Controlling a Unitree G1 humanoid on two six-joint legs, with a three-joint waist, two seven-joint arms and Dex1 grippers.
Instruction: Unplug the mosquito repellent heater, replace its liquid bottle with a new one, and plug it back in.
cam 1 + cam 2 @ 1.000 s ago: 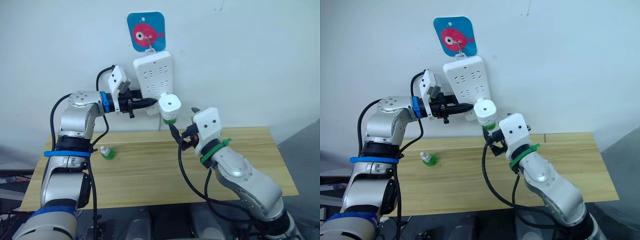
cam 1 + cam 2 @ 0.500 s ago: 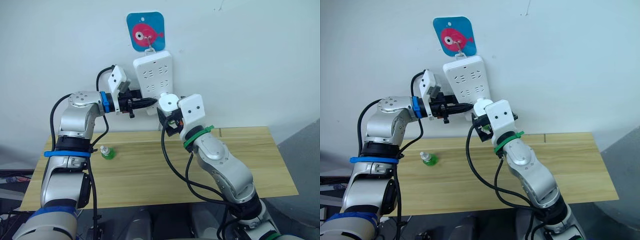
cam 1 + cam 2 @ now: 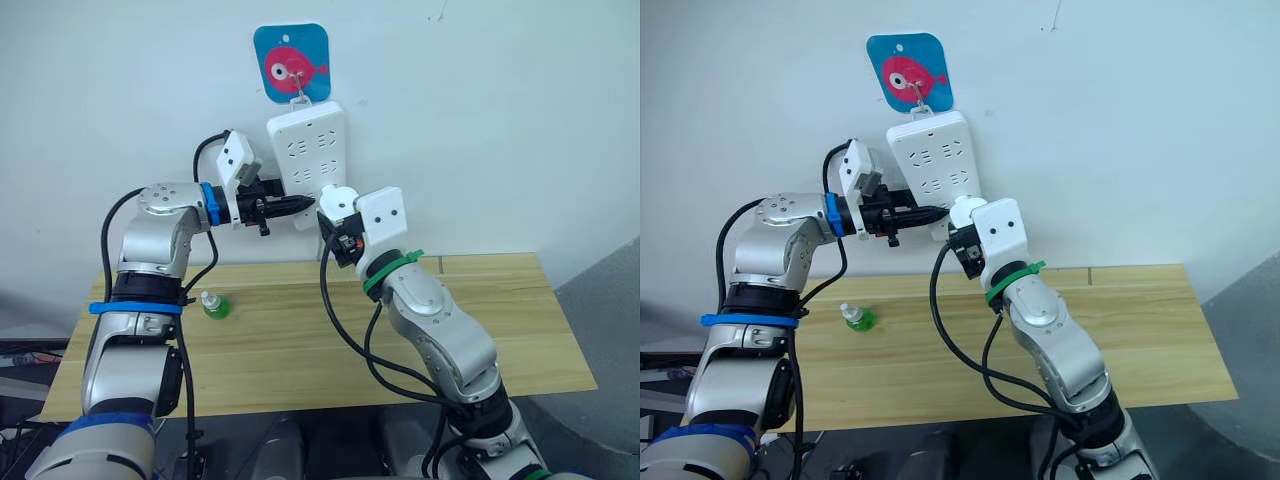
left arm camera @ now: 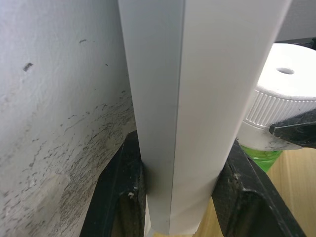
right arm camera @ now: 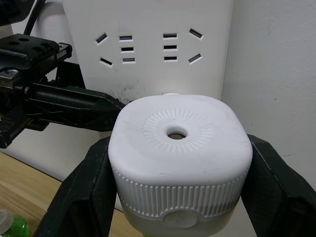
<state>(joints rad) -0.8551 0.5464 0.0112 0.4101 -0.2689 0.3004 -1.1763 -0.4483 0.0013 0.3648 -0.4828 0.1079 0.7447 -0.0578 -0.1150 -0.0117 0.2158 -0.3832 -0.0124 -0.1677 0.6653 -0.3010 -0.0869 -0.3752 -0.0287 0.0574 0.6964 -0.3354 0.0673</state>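
Heater: white, rounded, ribbed skirt, round vent hole in its top face. Held up at the lower end of the power strip, against the strip's face; whether its prongs sit in a socket cannot be told. A green bottle hangs beneath it.

Right gripper: raised to the wall, its two black fingers pinching the heater by its opposite sides.

Left gripper: raised level beside the strip, fingers closed onto the strip's lower end, one on the wall side and one on the front. In the head views its fingertips lie just beside the heater.

Power strip: white, hung upright on the wall from a hook under a blue card with a pink fish. Rows of free sockets on its face above the heater.

Capped bottle: small, green, white cap, standing upright on the worktop near its back left corner, well apart from both grippers and below the left arm.

Worktop: pale wood, set against the wall; bare apart from the capped bottle.
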